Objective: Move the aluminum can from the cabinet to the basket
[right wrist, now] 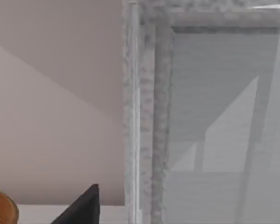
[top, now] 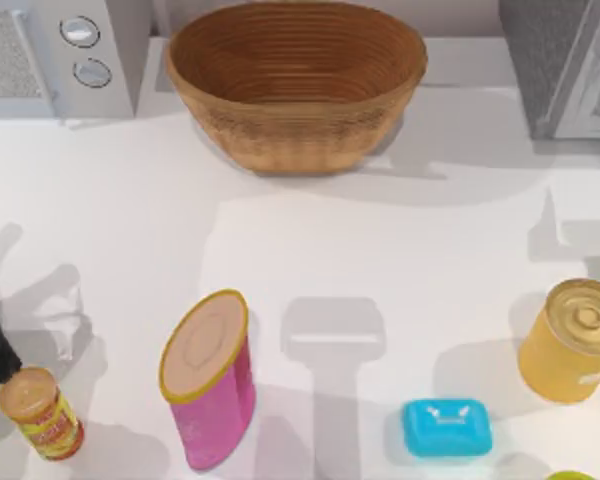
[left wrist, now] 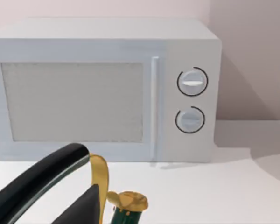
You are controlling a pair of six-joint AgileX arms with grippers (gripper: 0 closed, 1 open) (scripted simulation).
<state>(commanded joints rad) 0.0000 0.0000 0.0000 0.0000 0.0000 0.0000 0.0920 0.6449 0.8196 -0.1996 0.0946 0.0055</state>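
Note:
The grey speckled cabinet [top: 540, 60] stands at the back right, its pale framed door panel [top: 598, 85] facing the table. Close up, the right wrist view shows the cabinet [right wrist: 147, 116] and door panel [right wrist: 224, 140], with a dark part of my right gripper [right wrist: 81, 207] low before the frame. The aluminum can is hidden. The brown woven basket [top: 295, 125] sits at the back centre; I see nothing inside it. My left gripper [left wrist: 77, 184] hangs at the table's left edge, facing the appliance.
A light-grey appliance with two knobs [top: 80, 50] fills the back left. At the front stand an orange-labelled jar [top: 40, 412], a pink canister [top: 210, 390], a blue block [top: 446, 428] and a golden tin [top: 570, 340]. A green bottle with gold top [left wrist: 126, 207] sits below the left gripper.

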